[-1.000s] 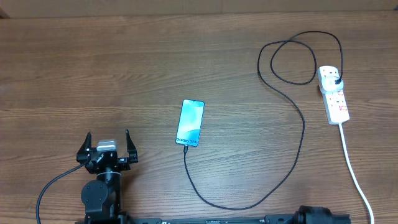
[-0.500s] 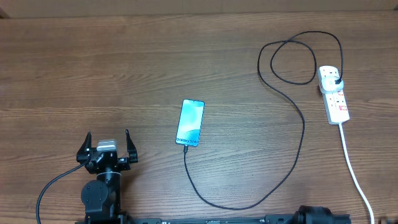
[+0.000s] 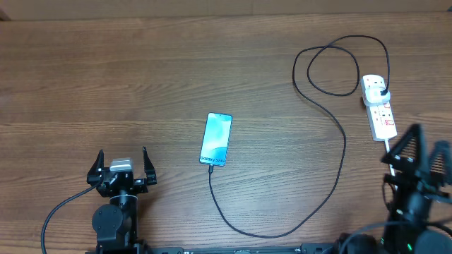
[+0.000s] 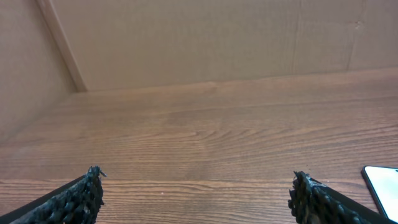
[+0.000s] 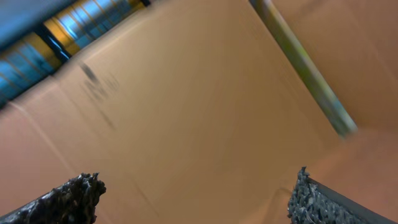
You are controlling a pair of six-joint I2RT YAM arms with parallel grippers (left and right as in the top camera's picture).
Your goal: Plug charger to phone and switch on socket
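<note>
Bare wooden surface (image 3: pixel 141 70). Right claw (image 3: pixel 427 144) was moving, wide open and empty, just below the socket (image 3: pixel 381 113); left claw (image 3: pixel 122 152) likewise open, empty, well apart. Charger (image 3: pixel 344 152) appeared seated in the phone (image 3: pixel 216 139) at centre. Judged outstanding: pressing the socket's switch.

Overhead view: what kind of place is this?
Probably a robot lab bench: a wood-grain table, a cardboard wall behind it, and the left gripper and right gripper of two arms at the near edge.
</note>
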